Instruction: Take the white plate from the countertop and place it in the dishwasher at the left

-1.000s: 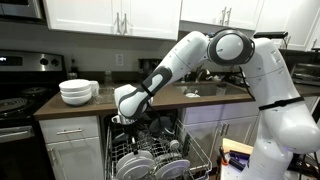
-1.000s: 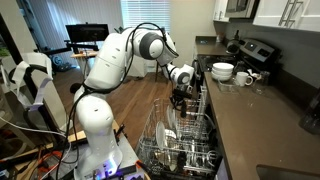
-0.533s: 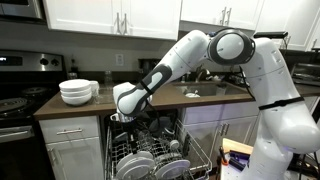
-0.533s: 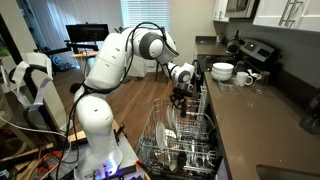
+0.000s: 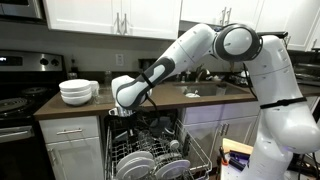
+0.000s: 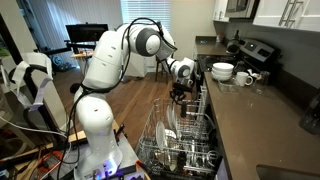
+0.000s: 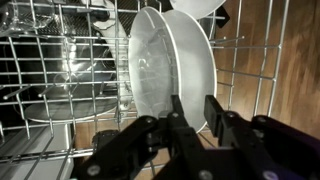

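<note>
A white plate [image 7: 168, 62] stands upright on edge between the tines of the dishwasher rack [image 7: 60, 60], seen in the wrist view. My gripper [image 7: 195, 112] hovers at the plate's edge with its fingers apart and the rim between them. In both exterior views the gripper [image 5: 122, 112] [image 6: 178, 93] hangs over the pulled-out rack [image 5: 150, 160] [image 6: 180, 140], which holds several white plates [image 5: 138, 163].
A stack of white bowls [image 5: 75, 92] [image 6: 223, 71] sits on the countertop [image 5: 180, 100] near the stove [image 5: 15, 100]. A mug [image 6: 246, 78] stands beside the bowls. Another white dish [image 7: 195, 8] stands in the rack beyond the plate. The open dishwasher door and rack fill the floor space in front.
The gripper has risen a little above the rack, and the plate stays standing in the rack.
</note>
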Controlling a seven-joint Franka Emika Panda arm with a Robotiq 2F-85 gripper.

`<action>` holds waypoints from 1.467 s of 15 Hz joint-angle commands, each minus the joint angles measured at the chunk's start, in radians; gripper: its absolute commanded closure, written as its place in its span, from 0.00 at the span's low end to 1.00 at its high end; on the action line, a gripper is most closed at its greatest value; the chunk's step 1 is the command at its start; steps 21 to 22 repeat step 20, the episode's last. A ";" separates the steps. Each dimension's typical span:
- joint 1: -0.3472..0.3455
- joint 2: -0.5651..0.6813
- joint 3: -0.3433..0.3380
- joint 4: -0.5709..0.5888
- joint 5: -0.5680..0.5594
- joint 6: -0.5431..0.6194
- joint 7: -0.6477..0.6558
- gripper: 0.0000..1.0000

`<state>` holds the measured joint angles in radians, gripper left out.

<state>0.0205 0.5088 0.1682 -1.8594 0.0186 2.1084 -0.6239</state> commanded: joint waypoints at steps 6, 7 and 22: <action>0.052 -0.158 -0.002 -0.098 -0.068 0.025 0.059 0.58; 0.062 -0.176 -0.003 -0.114 -0.084 0.034 0.075 0.46; 0.113 -0.291 0.005 -0.241 -0.173 0.115 0.174 0.00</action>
